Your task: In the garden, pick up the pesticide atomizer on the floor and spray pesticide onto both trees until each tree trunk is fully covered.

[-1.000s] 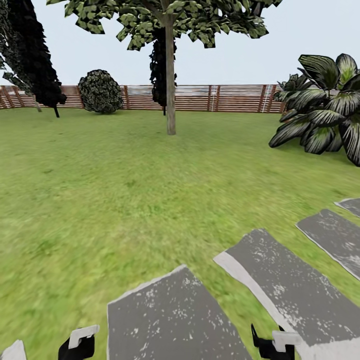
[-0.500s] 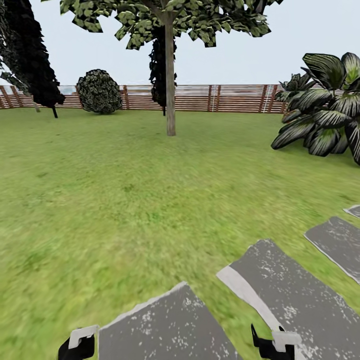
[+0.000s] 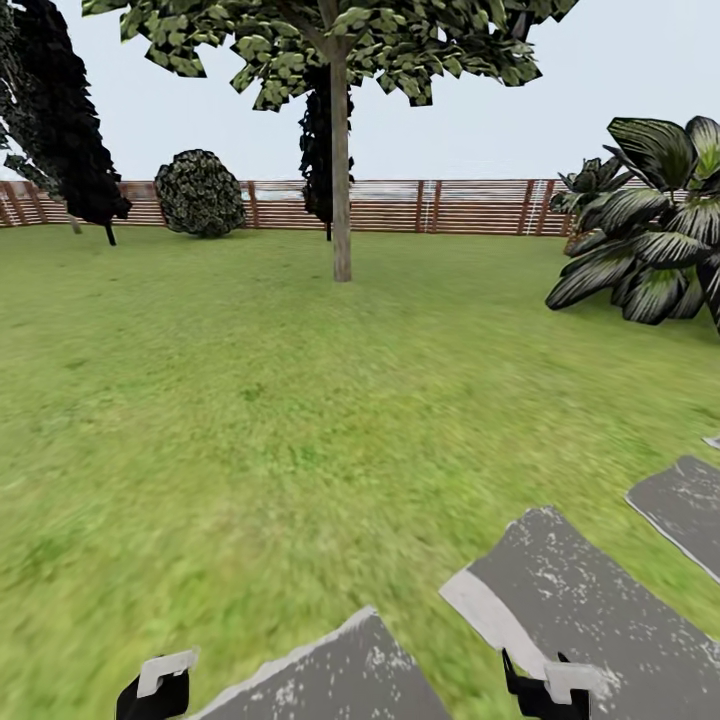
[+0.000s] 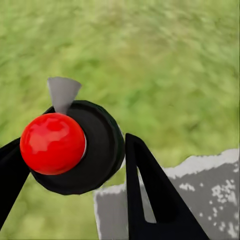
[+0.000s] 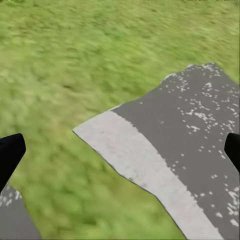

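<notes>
Left jaws clamp the pesticide atomizer [image 4: 70, 147]; right jaws spread wide, seemingly empty, over lawn [image 5: 75, 65].

1. The pesticide atomizer [image 4: 75, 150] has a glossy, smooth red top with soft highlights; its dark body looks like matt plastic.
2. The left gripper [image 4: 70, 200] has plain black, matt fingers.
3. The stepping stones [image 3: 590, 600] look like rough grey stone, speckled white, with paler smooth edges.
4. The fence [image 3: 470, 205] at the upper frame is reddish-brown slatted wood.
5. The tree trunk [image 3: 341, 170] has dull, blotchy grey-brown bark.
6. The lawn [image 3: 250, 400] is soft, matt grass.
</notes>
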Motion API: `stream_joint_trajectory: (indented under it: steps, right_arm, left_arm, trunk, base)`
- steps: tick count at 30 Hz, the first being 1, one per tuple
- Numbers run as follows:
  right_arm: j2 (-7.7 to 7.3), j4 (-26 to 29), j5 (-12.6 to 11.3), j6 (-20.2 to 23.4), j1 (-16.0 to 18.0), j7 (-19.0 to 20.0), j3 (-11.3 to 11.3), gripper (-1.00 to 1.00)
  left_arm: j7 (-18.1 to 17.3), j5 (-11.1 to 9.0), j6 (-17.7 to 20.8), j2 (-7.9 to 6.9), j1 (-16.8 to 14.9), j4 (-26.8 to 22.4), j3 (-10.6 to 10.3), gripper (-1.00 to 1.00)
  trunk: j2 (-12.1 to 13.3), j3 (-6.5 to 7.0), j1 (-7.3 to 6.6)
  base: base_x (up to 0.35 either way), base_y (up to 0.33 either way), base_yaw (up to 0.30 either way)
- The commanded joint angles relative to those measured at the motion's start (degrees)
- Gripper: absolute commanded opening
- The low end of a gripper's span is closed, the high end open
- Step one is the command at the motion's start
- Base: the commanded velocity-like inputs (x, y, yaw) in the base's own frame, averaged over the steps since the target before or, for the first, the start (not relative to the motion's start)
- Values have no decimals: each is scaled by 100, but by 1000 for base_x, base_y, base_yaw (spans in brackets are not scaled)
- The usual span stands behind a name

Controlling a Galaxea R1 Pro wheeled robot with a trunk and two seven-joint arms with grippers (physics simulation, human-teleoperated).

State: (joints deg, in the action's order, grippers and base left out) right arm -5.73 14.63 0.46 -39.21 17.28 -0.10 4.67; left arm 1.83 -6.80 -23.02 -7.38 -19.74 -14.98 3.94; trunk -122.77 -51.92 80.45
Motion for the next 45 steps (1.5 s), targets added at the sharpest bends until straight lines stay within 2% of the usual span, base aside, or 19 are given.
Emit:
stream_joint_trajectory:
  steps: [1, 45]
  right_arm:
    - [1, -4, 7, -17, 3, -1, 15, 100]
    - [1, -4, 7, -17, 3, -2, 12, 100]
  left_arm:
    - [-7, -49, -18, 0, -3, 4, -10, -100]
    - [-7, -41, -18, 0, -3, 4, -10, -100]
  trunk:
    - [-2, -5, 2]
    - [-2, -5, 2]
  base:
    - [337, 0, 0]
    - [337, 0, 0]
